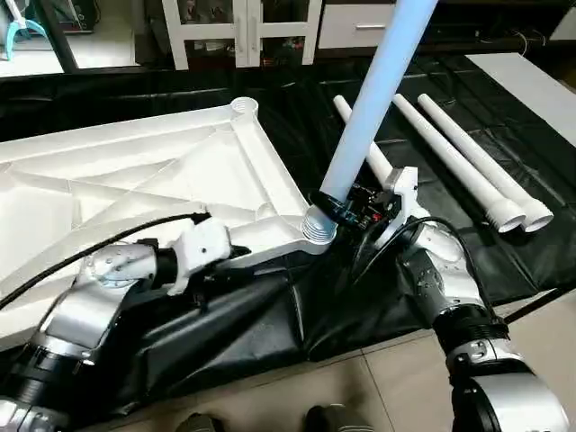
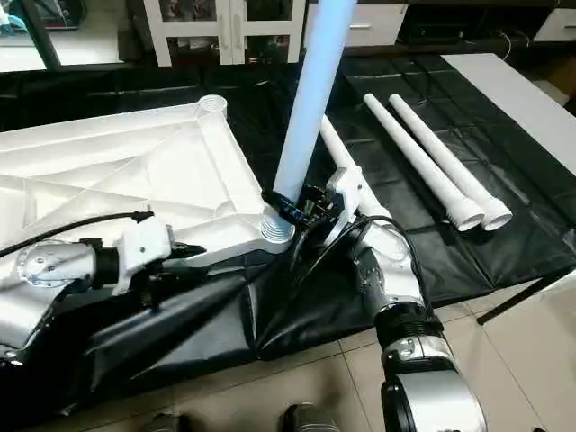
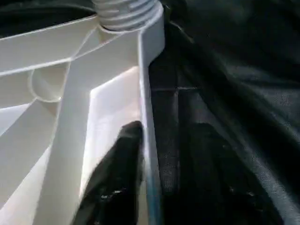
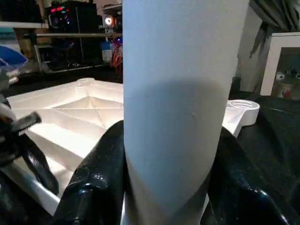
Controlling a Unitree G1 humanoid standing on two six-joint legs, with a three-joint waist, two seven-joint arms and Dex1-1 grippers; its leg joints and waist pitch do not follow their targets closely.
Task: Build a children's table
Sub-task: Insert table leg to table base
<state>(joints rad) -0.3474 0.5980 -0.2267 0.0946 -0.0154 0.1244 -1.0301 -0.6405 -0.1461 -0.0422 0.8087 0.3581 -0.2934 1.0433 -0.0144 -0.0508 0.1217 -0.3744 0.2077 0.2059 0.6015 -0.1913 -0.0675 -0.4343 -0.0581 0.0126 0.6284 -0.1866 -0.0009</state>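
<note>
The children's table top (image 1: pixel 135 171) lies upside down on a black sheet, ribs facing up. A long white leg (image 1: pixel 369 99) stands tilted in the near corner socket (image 1: pixel 317 227). My right gripper (image 1: pixel 337 205) is shut on that leg just above the socket, and both fingers (image 4: pixel 98 183) press its sides. My left gripper (image 1: pixel 243 250) straddles the top's near rim (image 3: pixel 149 93) beside that socket. It is open, with one finger (image 3: pixel 123 159) inside the rim. Three more legs (image 1: pixel 468 162) lie on the sheet at the right, one partly behind the held leg.
A white glass-door cabinet (image 1: pixel 243 27) stands behind the work. The black sheet (image 1: pixel 270 315) hangs wrinkled over the near edge above the tiled floor (image 1: pixel 378 378). A white board (image 1: pixel 531 81) lies at the far right. A black cable (image 1: pixel 108 238) runs over my left forearm.
</note>
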